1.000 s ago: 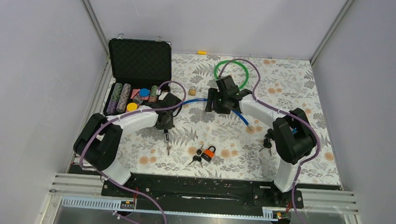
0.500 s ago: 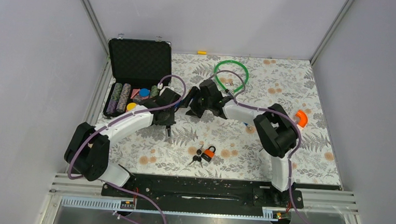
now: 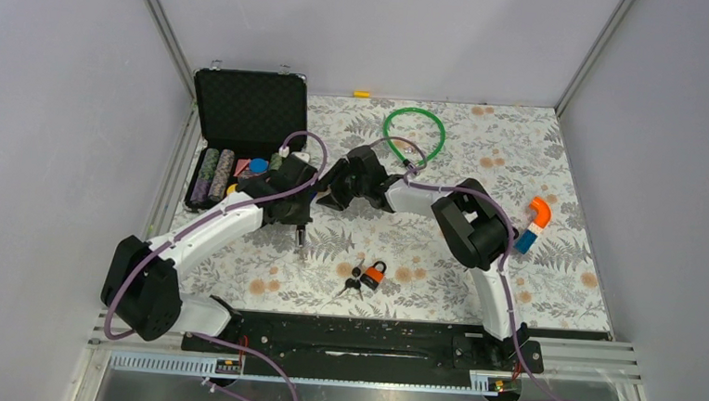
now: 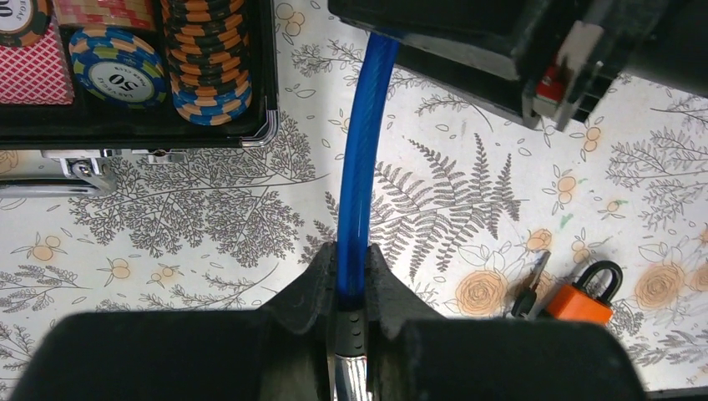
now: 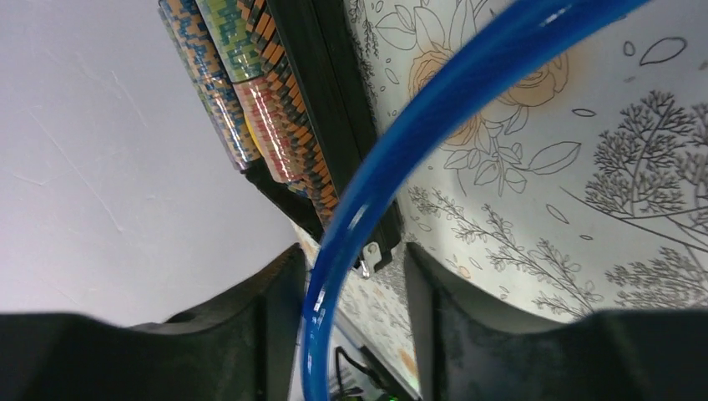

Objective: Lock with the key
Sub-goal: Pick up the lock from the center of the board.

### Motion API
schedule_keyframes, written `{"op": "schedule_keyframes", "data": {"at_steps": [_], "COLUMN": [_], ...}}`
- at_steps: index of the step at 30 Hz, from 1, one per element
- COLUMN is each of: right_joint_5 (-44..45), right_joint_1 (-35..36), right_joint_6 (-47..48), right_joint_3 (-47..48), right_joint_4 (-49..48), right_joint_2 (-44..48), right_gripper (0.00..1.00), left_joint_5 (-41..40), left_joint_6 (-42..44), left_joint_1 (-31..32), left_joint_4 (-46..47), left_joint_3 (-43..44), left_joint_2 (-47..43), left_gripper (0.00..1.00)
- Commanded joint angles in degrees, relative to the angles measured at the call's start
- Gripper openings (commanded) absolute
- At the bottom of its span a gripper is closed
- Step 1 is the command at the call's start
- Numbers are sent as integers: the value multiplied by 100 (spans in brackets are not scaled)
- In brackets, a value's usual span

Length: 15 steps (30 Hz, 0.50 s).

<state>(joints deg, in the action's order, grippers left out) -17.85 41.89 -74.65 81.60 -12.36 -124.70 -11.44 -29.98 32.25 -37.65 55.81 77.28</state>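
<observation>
An orange padlock (image 3: 373, 275) lies on the floral mat with a bunch of keys (image 3: 353, 282) beside it; both also show in the left wrist view, padlock (image 4: 582, 296) and key (image 4: 528, 288). My left gripper (image 4: 351, 284) is shut on the end of a blue cable (image 4: 361, 150), whose metal tip sticks out behind the fingers. From above, the left gripper (image 3: 299, 218) sits next to the case. My right gripper (image 3: 333, 185) is just beyond it. Its jaws stand apart around the blue cable (image 5: 401, 159), which rests against one finger (image 5: 267, 309) with a gap to the other.
An open black case (image 3: 245, 110) with poker chips (image 4: 117, 63) stands at the back left. A green cable loop (image 3: 414, 134) lies at the back centre. An orange and blue lock piece (image 3: 534, 221) lies to the right of the right arm.
The right arm swung left until its gripper reached the blue cable near the left gripper, and its jaws narrowed a little. The left gripper moved slightly back while holding the cable end.
</observation>
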Motion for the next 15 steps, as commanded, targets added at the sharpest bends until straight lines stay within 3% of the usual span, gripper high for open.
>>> {"op": "schedule_keyframes", "data": {"at_steps": [1,4,5,8,15], "right_joint_5": [-189,-106,-40,177,833], "right_joint_1": [20,19,15,17,20], "right_joint_6": [-510,-843,-966,-797,-233], "right_joint_3": [112,-230,-392,-544,-893], "right_joint_4": [-653,-1116,-1326,-1246,-579], "right_joint_2": [-70,150,266,696,1817], "right_gripper": [42,6,0,0,0], "left_joint_5": [247,283,293,295,363], "left_joint_6": [76,71,59,47,83], "left_joint_1": [23,26,27,26,25], "left_joint_4": [109,99,101,131,305], "left_joint_3": [298,317,317,337,541], "left_joint_2": [-325,-344,-340,-345,-384], "left_gripper": [0,0,0,0,48]}}
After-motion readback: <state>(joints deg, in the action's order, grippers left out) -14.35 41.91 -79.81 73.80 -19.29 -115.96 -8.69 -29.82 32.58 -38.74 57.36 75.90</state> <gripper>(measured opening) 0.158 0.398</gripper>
